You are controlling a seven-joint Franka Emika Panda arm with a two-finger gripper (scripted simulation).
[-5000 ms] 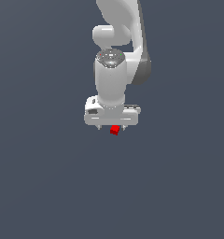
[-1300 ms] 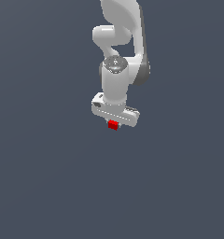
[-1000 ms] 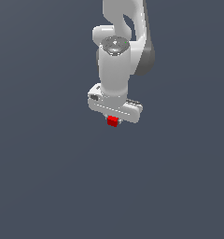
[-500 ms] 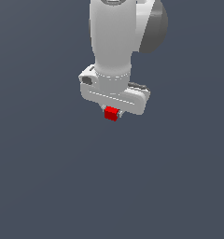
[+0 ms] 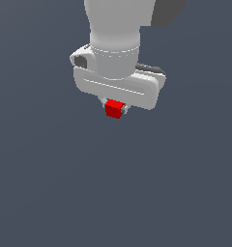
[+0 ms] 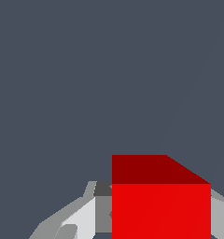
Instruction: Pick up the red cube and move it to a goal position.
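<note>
The red cube [image 5: 114, 109] sits clamped between the fingers of the pincer [image 5: 114, 107], which is closed onto its sides just under the white gripper bar [image 5: 117, 87]. Being a cube, it has no long axis; in the exterior view it is turned slightly, one flat face toward the camera. In the wrist view the cube [image 6: 160, 205] fills the space between the grey fingers [image 6: 81, 217]. Plain dark grey surroundings lie open on every side.
</note>
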